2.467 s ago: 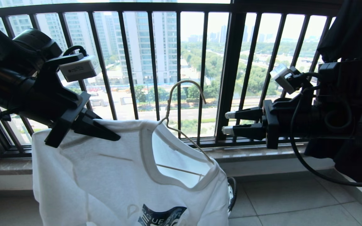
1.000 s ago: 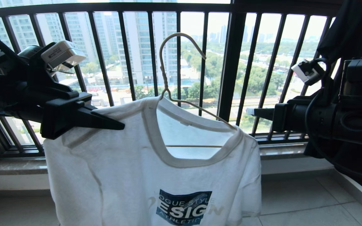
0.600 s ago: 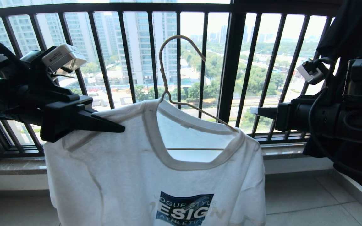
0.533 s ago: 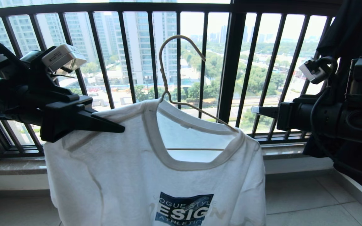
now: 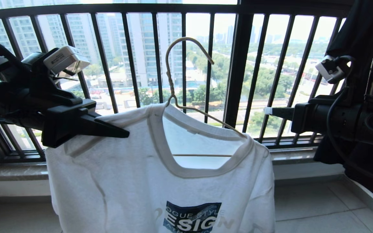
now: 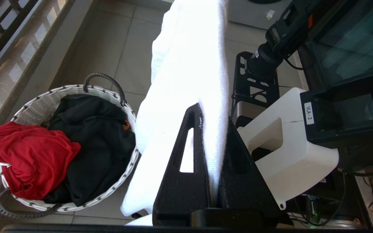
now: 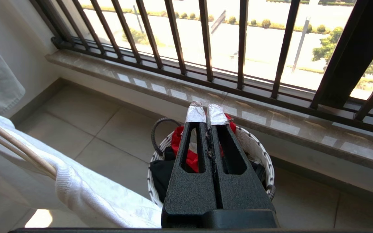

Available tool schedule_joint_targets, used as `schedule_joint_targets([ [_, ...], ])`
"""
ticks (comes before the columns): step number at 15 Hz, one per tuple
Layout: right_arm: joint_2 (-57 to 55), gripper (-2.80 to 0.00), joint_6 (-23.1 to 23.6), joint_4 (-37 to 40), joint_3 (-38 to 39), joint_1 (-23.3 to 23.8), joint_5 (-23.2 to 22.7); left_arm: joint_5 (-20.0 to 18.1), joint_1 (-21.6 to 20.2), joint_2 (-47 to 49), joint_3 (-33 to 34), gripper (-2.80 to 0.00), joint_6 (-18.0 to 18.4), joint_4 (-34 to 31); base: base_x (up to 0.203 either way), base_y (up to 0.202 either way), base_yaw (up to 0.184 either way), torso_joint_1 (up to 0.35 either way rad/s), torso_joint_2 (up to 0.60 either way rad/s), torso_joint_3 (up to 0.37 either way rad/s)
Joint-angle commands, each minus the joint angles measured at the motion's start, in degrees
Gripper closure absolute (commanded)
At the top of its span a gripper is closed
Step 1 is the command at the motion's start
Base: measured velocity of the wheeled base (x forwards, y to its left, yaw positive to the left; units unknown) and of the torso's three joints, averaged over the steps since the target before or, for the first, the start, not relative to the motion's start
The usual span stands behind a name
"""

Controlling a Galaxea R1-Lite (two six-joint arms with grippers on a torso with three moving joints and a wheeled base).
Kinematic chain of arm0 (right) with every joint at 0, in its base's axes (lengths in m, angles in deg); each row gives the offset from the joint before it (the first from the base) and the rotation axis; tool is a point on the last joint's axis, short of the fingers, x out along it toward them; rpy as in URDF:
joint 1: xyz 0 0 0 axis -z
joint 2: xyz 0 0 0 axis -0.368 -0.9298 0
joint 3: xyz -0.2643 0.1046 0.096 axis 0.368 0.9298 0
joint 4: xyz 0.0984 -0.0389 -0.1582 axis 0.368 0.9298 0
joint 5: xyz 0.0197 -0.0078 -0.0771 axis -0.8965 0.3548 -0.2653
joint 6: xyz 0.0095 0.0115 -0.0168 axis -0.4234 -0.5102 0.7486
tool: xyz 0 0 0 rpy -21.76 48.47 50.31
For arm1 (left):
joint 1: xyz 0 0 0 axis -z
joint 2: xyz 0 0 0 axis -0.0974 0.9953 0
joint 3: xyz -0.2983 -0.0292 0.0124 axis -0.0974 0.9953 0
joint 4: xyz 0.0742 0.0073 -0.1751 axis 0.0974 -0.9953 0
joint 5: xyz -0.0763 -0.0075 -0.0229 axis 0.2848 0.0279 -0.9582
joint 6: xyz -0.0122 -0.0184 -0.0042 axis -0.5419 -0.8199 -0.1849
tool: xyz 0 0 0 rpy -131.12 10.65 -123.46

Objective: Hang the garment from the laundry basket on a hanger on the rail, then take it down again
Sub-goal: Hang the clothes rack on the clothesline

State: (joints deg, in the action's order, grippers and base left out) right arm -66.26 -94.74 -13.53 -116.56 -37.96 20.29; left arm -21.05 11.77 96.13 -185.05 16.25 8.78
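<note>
The white garment (image 5: 134, 181) with a dark blue chest print hangs on the cream wire hanger (image 5: 170, 74) in front of the balcony bars. The hanger's hook points up and is free. My left gripper (image 5: 126, 133) is shut on the garment's shoulder, and the white cloth (image 6: 186, 64) is pinched between the black fingers of this left gripper (image 6: 214, 111). My right gripper (image 5: 267, 111) is shut and empty, off to the right of the garment's other shoulder. This right gripper (image 7: 206, 113) hovers to the right of the laundry basket (image 7: 264, 152), near the hanger (image 7: 18, 150). The laundry basket (image 6: 28, 106) stands on the floor tiles. The rail is out of view.
The dark balcony railing (image 5: 238, 64) and its stone sill (image 5: 11, 171) run across the back. A black garment (image 5: 367, 29) hangs at the far right. Red clothing (image 6: 28, 155) and black clothing (image 6: 99, 139) fill the basket. My white base (image 6: 290, 145) stands beside the garment.
The left gripper raised the garment and levelled the hanger, and has barely moved in the last second. The right gripper has drawn back to the right, away from the garment.
</note>
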Motion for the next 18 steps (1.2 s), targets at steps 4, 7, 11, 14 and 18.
schedule_joint_targets([
  [4,0.4,0.0,0.1,-0.1,0.1,0.2,-0.1,-0.4,0.5,-0.2,0.1,0.0,0.3,-0.3,0.0,0.0,0.0,0.05,-0.25,-0.312],
  [7,0.6,0.0,0.1,-0.1,0.2,0.3,-0.1,-0.3,0.7,-0.2,0.2,0.0,0.4,-0.3,0.0,0.0,0.0,0.085,-0.55,-0.335],
  [11,1.0,0.0,0.2,-0.1,0.3,0.3,-0.1,-0.3,1.6,-0.2,0.4,0.0,0.4,-0.3,0.0,0.0,0.0,0.14,-0.47,-0.33],
  [14,1.0,0.0,0.2,-0.1,0.3,0.7,-0.1,-0.2,2.4,-0.5,1.0,0.0,0.4,-0.3,0.0,0.0,0.0,0.162,-0.47,-0.312],
  [18,1.7,0.0,0.2,0.0,1.0,0.8,-0.1,-0.2,3.0,-1.2,1.7,0.0,0.4,-0.3,0.0,0.0,0.0,0.183,-0.48,-0.302],
])
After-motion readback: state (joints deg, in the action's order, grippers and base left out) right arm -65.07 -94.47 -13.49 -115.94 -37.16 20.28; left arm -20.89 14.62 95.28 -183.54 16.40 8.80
